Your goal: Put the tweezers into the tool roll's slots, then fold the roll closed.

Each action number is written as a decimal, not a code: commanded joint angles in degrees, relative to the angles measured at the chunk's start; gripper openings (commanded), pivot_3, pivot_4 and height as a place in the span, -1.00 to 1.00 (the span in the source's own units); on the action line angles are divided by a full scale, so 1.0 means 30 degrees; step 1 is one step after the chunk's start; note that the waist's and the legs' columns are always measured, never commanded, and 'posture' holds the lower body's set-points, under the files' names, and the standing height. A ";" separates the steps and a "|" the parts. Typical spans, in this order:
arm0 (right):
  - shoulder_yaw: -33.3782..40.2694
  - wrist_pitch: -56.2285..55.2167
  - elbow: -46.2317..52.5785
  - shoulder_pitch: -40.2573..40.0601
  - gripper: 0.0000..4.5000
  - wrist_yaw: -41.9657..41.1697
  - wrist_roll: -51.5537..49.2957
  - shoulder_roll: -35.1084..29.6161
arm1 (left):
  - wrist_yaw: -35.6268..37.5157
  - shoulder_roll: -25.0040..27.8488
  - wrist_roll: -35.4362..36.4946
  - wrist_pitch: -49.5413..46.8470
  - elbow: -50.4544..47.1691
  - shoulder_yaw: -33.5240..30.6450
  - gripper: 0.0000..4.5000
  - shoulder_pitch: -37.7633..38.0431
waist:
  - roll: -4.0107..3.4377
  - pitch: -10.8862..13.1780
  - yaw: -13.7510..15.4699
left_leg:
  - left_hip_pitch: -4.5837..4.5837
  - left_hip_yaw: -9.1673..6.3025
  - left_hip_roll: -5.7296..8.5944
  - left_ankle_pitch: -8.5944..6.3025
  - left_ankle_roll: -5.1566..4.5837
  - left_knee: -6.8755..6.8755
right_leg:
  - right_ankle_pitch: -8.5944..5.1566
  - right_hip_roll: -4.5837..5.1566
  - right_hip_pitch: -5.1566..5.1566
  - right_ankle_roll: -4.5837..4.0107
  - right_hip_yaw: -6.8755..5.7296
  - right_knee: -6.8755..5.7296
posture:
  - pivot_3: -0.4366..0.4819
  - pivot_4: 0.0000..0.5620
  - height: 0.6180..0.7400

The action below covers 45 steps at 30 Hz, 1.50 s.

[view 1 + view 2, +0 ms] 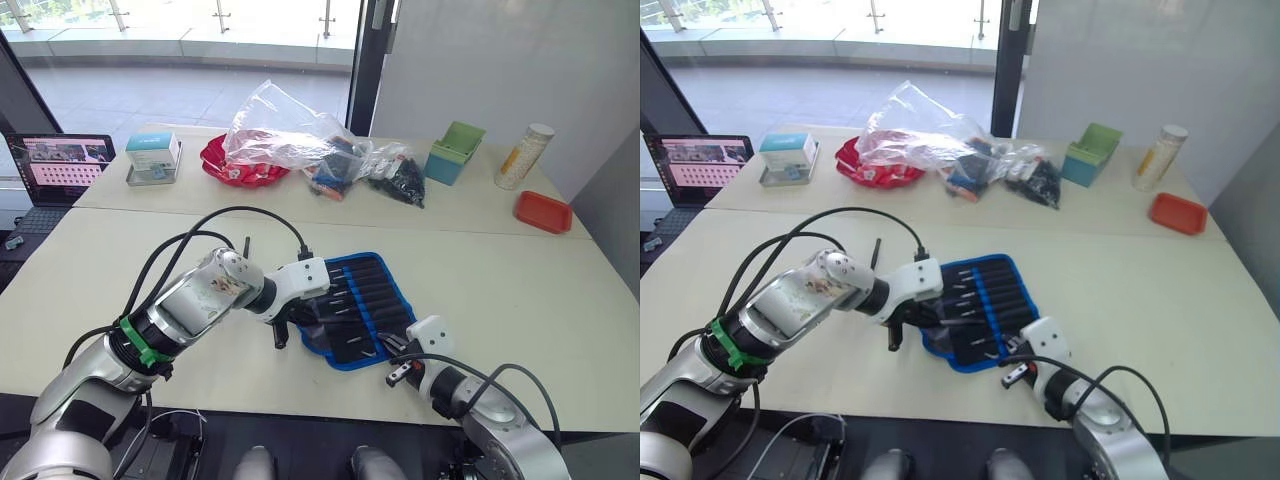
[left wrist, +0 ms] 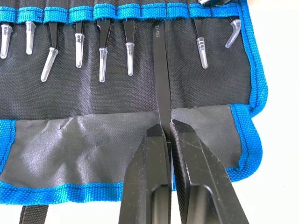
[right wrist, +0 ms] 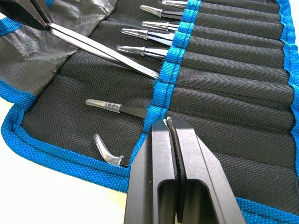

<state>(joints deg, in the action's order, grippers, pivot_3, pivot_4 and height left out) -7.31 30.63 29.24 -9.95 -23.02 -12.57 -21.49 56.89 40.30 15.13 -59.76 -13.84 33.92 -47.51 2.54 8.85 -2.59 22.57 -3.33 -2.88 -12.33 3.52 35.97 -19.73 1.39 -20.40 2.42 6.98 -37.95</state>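
The tool roll (image 1: 378, 292) lies open on the near table, black with blue edging. Several tweezers (image 2: 103, 51) with clear tip caps sit in the slots (image 2: 106, 11) under the blue band. My left gripper (image 2: 167, 127) is shut on one bare black tweezers (image 2: 161, 79). Its blunt end reaches the blue band at a slot mouth, and the gripper hovers over the roll's grey inner flap (image 2: 88, 140). My right gripper (image 3: 167, 122) is shut with its tips resting on the blue dividing band (image 3: 174, 51) near the roll's front end, beside two capped tweezers (image 3: 112, 108).
On the far table lie a clear plastic bag (image 1: 285, 130) over a red bowl (image 1: 240, 168), a bag of dark parts (image 1: 398, 180), a green box (image 1: 455, 152), a tall bottle (image 1: 525, 155), a red tray (image 1: 543, 211) and a white box (image 1: 153, 158). A laptop (image 1: 62, 165) stands at the left.
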 commanded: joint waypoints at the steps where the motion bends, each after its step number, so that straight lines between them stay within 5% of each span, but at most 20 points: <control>1: -0.0659 0.1273 -0.0968 -0.0913 -1.00 -0.0002 0.0052 -0.0052 | 0.0084 -0.0364 -0.0479 0.0289 -0.0033 0.0254 -0.98 -0.0564 | 0.0000 0.0000 0.0017 | 0.0003 -0.0001 0.0000 0.0000 0.0000 0.0001 | 0.0000 0.0000 0.0000 0.0000 0.0000 0.0000 | -0.05 -0.47 0.72; 13: -0.0628 0.1351 -0.0730 -0.1190 -1.00 0.0235 -0.0052 0.0008 | -0.0009 -0.2199 -0.1126 0.0376 0.1120 0.0662 -0.98 -0.1043 | -0.0002 -0.0002 0.0074 | 0.0028 -0.0013 0.0011 0.0001 -0.0002 0.0014 | 0.0009 0.0000 -0.0001 -0.0016 -0.0001 -0.0001 | -0.05 -0.47 0.72; 30: -0.0737 0.1570 -0.0370 -0.1357 -1.00 0.0345 -0.0186 -0.0018 | -0.1230 -0.7829 -0.3143 0.3948 0.5995 0.1501 -0.98 -0.0234 | -0.0014 -0.0025 0.0208 | 0.0077 -0.0057 0.0037 -0.0005 -0.0013 0.0075 | 0.0010 0.0001 0.0013 -0.0016 -0.0004 -0.0011 | -0.05 -0.47 0.72; 44: -0.0819 0.1575 -0.0457 -0.1349 -1.00 0.0238 -0.0159 -0.0011 | -0.0752 -0.7659 -0.3101 0.3922 0.5747 0.0151 -0.98 -0.0049 | -0.0027 -0.0060 0.0410 | 0.0069 -0.0067 0.0042 -0.0006 -0.0015 0.0092 | 0.0008 -0.0001 0.0037 -0.0014 -0.0006 -0.0015 | -0.05 -0.47 0.72; 45: -0.0828 0.1557 -0.0516 -0.1301 -1.00 0.0229 -0.0148 -0.0001 | -0.0605 -0.7488 -0.2892 0.3717 0.5514 -0.0141 -0.69 -0.0111 | -0.0028 -0.0059 0.0391 | 0.0069 -0.0068 0.0042 -0.0006 -0.0015 0.0091 | 0.0008 -0.0001 0.0034 -0.0013 -0.0005 -0.0017 | -0.05 -0.47 0.72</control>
<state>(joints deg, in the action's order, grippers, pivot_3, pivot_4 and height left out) -6.55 31.55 31.03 -11.78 -21.10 -12.69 -21.36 53.65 17.86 4.91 -48.01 5.14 34.81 -47.62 2.46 8.67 -1.41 22.79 -3.53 -2.75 -12.35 3.47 36.23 -19.70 1.39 -20.32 2.38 6.96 -38.01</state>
